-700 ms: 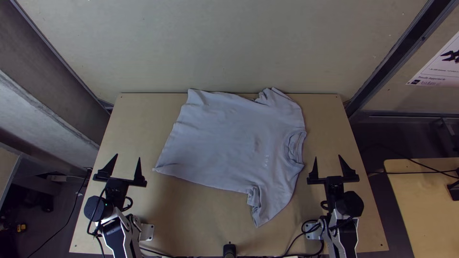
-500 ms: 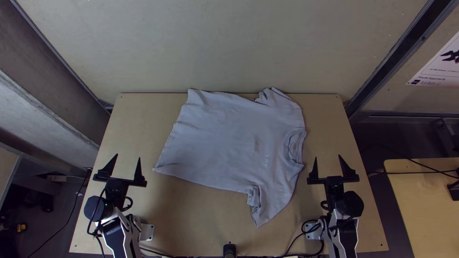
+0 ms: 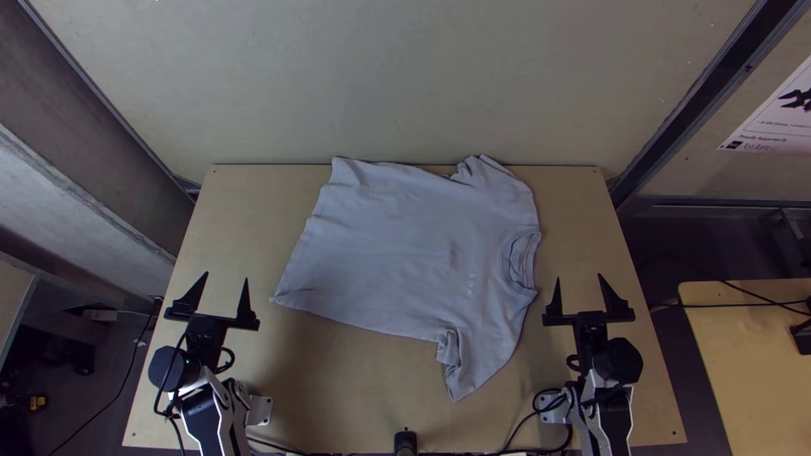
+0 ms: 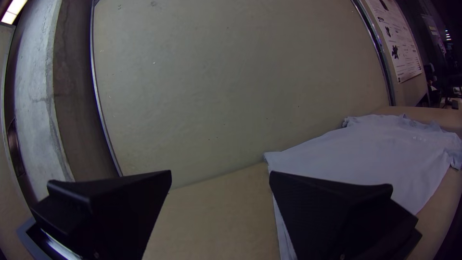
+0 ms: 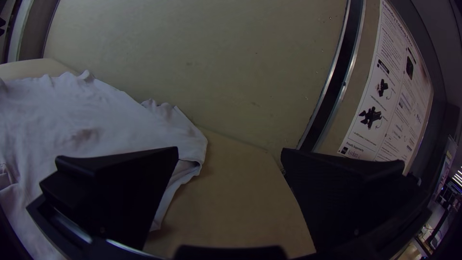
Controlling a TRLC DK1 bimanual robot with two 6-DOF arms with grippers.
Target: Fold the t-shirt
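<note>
**Grey T-shirt, spread flat between two open grippers**

- Far wall [image 3: 405, 84]: pale panel, rising directly behind the table and closing off its far side.
- Light wooden table [image 3: 245, 228]: carries the shirt, with an arm at each near corner.
- Concrete wall [image 3: 63, 203]: to the left, well apart from the shirt.
- T-shirt [image 3: 397, 245]: one, unfolded, lying askew across the middle and far part of the table. Hem to the left, collar to the right; one sleeve far, rumpled at the table's far edge; the other near, creased where it joins the body.
- Second wooden table [image 3: 743, 355]: beyond the right side, a dark cable [image 3: 748, 305] crossing it.
- Dark metal post [image 3: 697, 97]: slanting beside the far wall, right.
- Poster [image 3: 775, 114]: white, printed, right of the post.
- Left gripper [image 3: 226, 277]: fingers wide apart, holding nothing, left of the shirt's near hem corner.
- Right gripper [image 3: 579, 277]: likewise spread and unladen, right of the collar, apart from the cloth.
- Black cables [image 3: 513, 437]: along the near edge, looping beside the right arm.
- Small black fitting [image 3: 405, 442]: near edge, middle.
</note>
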